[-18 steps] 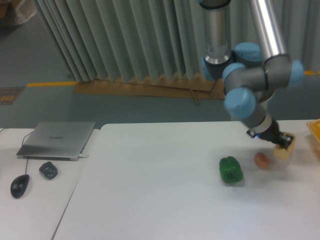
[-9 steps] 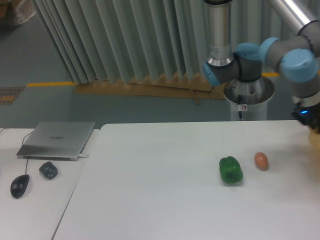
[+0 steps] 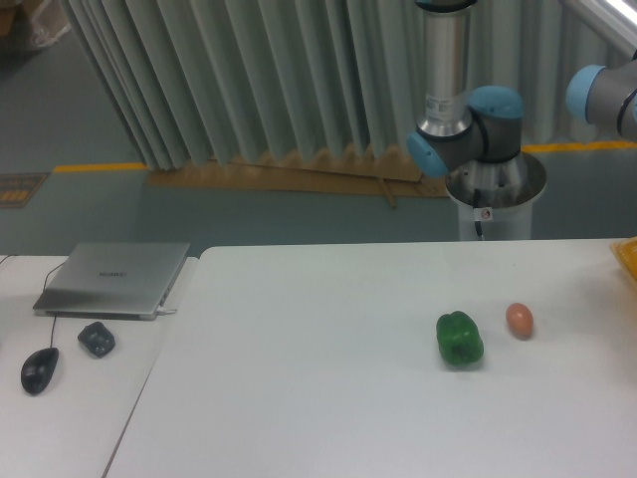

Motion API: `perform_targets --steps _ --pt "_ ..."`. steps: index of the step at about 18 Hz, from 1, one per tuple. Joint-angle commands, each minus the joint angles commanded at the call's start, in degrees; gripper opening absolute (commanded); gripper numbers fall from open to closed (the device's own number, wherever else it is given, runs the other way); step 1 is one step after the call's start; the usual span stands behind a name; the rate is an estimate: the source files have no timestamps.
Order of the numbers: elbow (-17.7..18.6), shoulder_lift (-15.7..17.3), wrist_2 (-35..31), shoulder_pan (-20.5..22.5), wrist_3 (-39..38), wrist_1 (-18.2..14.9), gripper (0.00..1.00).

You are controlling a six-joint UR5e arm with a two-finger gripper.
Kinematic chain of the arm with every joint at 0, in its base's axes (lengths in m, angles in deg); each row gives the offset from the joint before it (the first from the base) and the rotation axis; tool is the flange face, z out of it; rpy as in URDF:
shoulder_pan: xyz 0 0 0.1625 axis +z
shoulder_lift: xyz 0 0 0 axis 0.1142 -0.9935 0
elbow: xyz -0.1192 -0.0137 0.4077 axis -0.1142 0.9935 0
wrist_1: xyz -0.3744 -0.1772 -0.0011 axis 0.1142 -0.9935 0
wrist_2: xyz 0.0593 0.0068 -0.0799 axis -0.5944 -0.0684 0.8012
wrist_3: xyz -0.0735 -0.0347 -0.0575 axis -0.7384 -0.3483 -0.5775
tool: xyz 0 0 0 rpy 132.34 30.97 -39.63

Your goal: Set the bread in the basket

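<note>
Yellow-orange at the right edge of the tabletop was all we could see of the basket point(image 3: 629, 256): only a corner of its rim, cut off by the frame. We had just one fixed view to go on. In it the bread was nowhere to be found: not on the white tabletop point(image 3: 328, 398), not beside the basket's corner. The gripper was also out of the frame, so we could not tell whether its fingers were spread, pressed together or pinching the loaf. Only the arm's upright column and blue-capped joint point(image 3: 468, 124) showed behind the far edge of the tabletop, with another joint point(image 3: 602, 95) running off the picture at the upper right.

We judged from this that the task was well along: with the loaf absent from the tabletop and the arm reaching out past the right edge, towards where the basket stood, the bread was probably either held over the basket or already in it. We could not confirm which, nor how the loaf lay relative to the fingers, since both were hidden.

A little right of the middle of the tabletop lay the green bell pepper point(image 3: 460, 338) and, just to its right but apart from it, the small brownish-orange egg point(image 3: 519, 320). Neither touched the basket
</note>
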Motion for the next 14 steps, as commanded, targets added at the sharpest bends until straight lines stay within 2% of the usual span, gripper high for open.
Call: perform_targets --steps 8,14 --pt "-0.96 -0.09 0.17 0.09 0.79 -0.09 1.0" --pt "-4.38 -0.53 1.05 0.97 11.06 -0.62 1.0"
